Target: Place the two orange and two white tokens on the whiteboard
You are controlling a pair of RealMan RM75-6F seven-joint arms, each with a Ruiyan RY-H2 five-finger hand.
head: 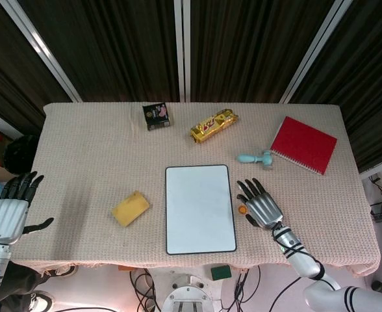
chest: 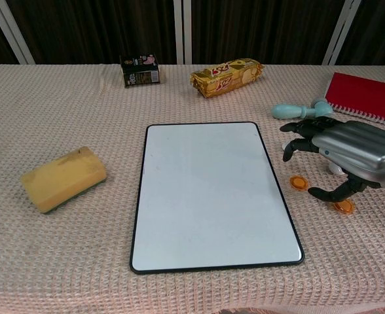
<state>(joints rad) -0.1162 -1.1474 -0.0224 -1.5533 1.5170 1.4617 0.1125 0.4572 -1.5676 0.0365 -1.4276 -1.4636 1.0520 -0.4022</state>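
With the whiteboard (chest: 212, 193) bare, the right hand (chest: 349, 154) hovers spread and holding nothing over two orange tokens (chest: 299, 182) on the worktop (chest: 81, 248) just right of it, so the first pick seems underway, calling for a careful pinch.

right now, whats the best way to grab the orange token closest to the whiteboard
The orange token lies flat on the woven cloth, just right of the whiteboard, so no side face offers much purchase. Probably best to come straight down and pinch its rim between thumb and a fingertip. The right hand hovers just right of it, fingers spread, holding nothing; it should avoid the board's raised frame.
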